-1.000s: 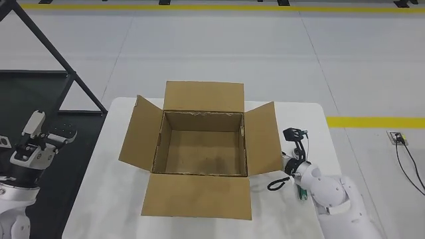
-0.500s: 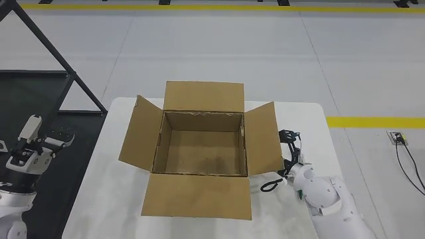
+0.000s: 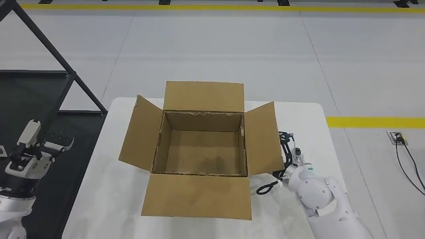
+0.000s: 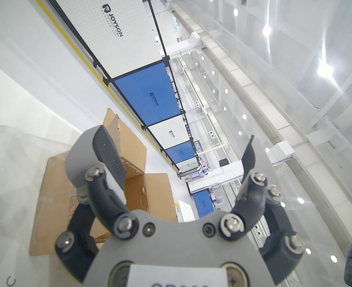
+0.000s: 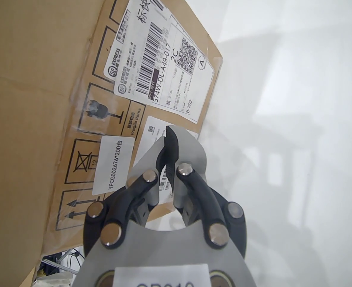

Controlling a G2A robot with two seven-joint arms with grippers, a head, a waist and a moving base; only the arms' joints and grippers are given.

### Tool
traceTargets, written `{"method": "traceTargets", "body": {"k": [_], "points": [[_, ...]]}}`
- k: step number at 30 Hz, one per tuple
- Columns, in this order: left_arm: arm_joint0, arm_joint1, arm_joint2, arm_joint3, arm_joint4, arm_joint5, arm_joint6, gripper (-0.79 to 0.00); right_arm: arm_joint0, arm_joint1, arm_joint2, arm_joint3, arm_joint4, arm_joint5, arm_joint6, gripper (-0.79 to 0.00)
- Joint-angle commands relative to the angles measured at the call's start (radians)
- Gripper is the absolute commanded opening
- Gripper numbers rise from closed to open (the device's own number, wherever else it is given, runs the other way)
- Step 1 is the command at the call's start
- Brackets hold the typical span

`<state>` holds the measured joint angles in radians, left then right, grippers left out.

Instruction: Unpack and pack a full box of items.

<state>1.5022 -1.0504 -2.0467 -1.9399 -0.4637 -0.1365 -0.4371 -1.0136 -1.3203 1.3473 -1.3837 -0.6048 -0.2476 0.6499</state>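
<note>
- The white table (image 3: 116, 179) carries the whole job, with the task's box standing at its middle.
- The cardboard box (image 3: 199, 151) sits upright with all four flaps folded outward. Its floor is bare cardboard, so I judge the unpacking half done and the packing half not yet begun.
- The box's right flap (image 3: 263, 139) leans out over the table. In the right wrist view the box's printed side wall fills the space just ahead of the fingers.
- The right gripper (image 5: 169, 138) hangs low on the table's right side, just beside that flap and below its edge. Its fingers are pressed together with nothing between them.
- The left gripper (image 4: 176, 140) is held off the table's left edge, well apart from the box and tilted up toward the ceiling. Its fingers are spread wide and hold nothing.
- A white shipping label (image 5: 164, 61) is stuck to the box's side wall below the flap, near the right fingertips.
- The next move likely calls for the right fingers to part and find an item to lift over the flap. The flap is close enough that a careless swing could knock it or shift the box.
</note>
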Motion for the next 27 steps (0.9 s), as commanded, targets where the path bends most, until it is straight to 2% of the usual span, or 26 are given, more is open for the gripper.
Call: {"method": "traceTargets", "body": {"k": [1,17,27], "points": [[0.002,-0.001,0.000,-0.001,-0.001,0.001,0.000,0.000,0.000,0.001,0.000,-0.003,0.001,0.002,-0.003,-0.785],[0.017,-0.005,-0.001,-0.015,0.005,-0.002,0.001,0.000,-0.005,0.010,-0.037,-0.026,0.018,-0.024,-0.003,-0.785],[0.027,-0.009,-0.008,-0.013,0.001,-0.003,0.007,0.000,0.005,0.013,-0.046,-0.037,-0.028,0.025,-0.061,-0.785]]}}
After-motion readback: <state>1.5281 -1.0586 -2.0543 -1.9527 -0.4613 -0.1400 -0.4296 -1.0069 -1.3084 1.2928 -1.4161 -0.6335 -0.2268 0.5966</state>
